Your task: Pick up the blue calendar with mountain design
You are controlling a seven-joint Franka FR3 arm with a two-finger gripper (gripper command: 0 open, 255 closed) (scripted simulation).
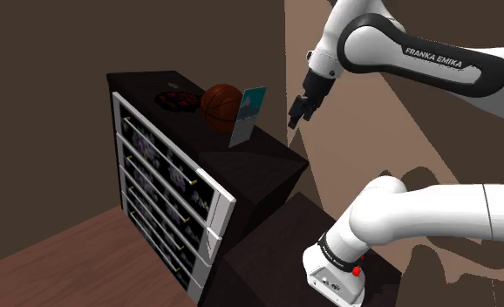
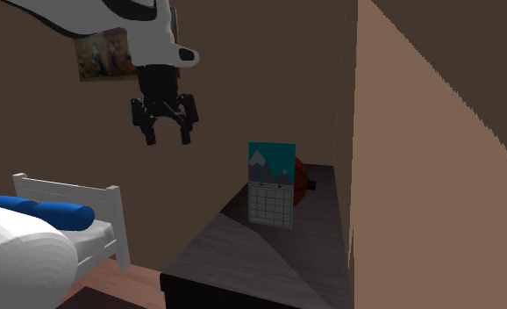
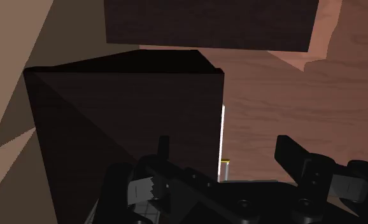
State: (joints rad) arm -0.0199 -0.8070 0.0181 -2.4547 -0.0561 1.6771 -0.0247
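Up in the air by the dresser (image 1: pixel 259 161), the gripper (image 1: pixel 299 112) hangs with its fingers apart, clasping nothing. Well apart from it, the calendar (image 1: pixel 248 116) stands upright on the dresser top, with a basketball (image 1: pixel 221 107) just beside it on the shoulder view's left

Arm (image 1: pixel 433 59): "FRANKA EMIKA" is printed in white capitals on the dark cover of the upper link.
Calendar (image 2: pixel 271 183): a grid is drawn on its lower sheet, but no numbers can be read.
Wall picture (image 2: pixel 103 54): no lettering can be read.
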